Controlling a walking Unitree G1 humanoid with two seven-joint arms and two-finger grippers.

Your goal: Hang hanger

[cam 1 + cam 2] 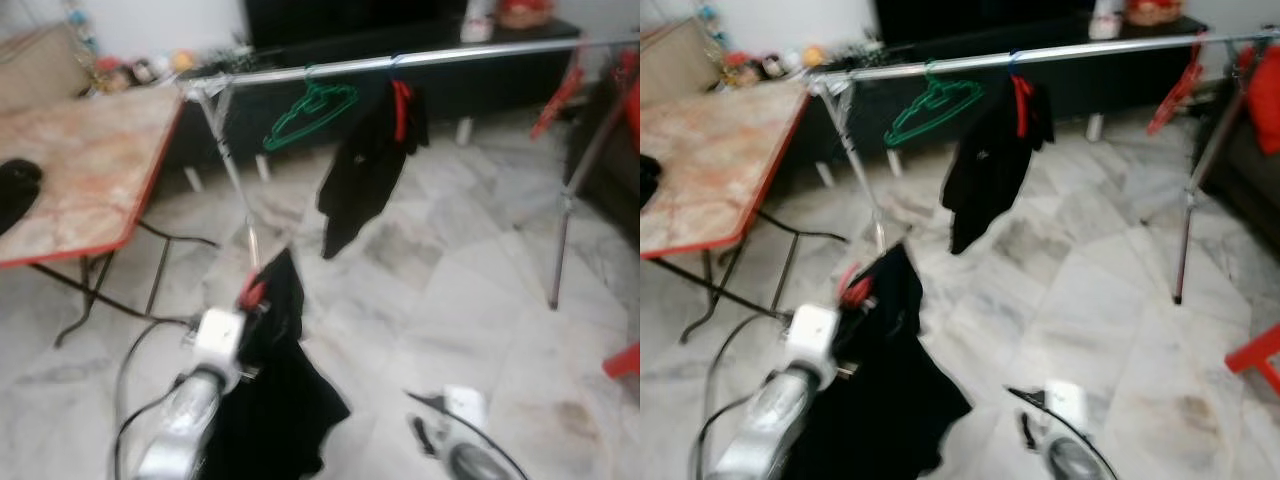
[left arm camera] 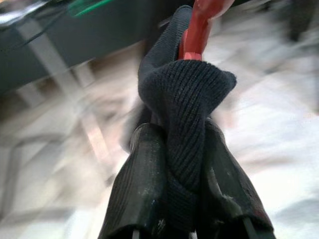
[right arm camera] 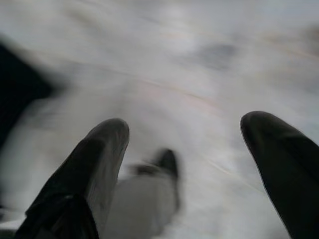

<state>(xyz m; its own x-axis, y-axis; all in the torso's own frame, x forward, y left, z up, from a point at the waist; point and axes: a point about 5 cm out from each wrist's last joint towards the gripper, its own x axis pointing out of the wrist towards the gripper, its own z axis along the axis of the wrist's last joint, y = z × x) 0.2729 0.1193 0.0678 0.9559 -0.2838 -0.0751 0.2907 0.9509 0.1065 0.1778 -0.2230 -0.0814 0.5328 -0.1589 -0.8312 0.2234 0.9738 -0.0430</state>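
My left gripper [image 1: 258, 300] is shut on a black knit garment [image 1: 275, 400] that hangs from a red hanger [image 2: 197, 30]; the cloth is pinched between both fingers [image 2: 144, 169] in the left wrist view. I hold it low, in front of and below the silver rail [image 1: 450, 55] of a clothes rack. On that rail hang an empty green hanger [image 1: 310, 110] and another black garment [image 1: 365, 165] on a blue hanger. My right gripper [image 3: 184, 129] is open over the marble floor, low at the right [image 1: 430, 425]. The views are blurred.
A marble-topped folding table [image 1: 90, 170] with a red edge stands at the left. The rack's legs [image 1: 560, 250] stand on the floor, with a dark low cabinet [image 1: 470, 85] behind. Red items [image 1: 560, 95] hang at the rail's right end; a red stool [image 1: 625, 360] is at right.
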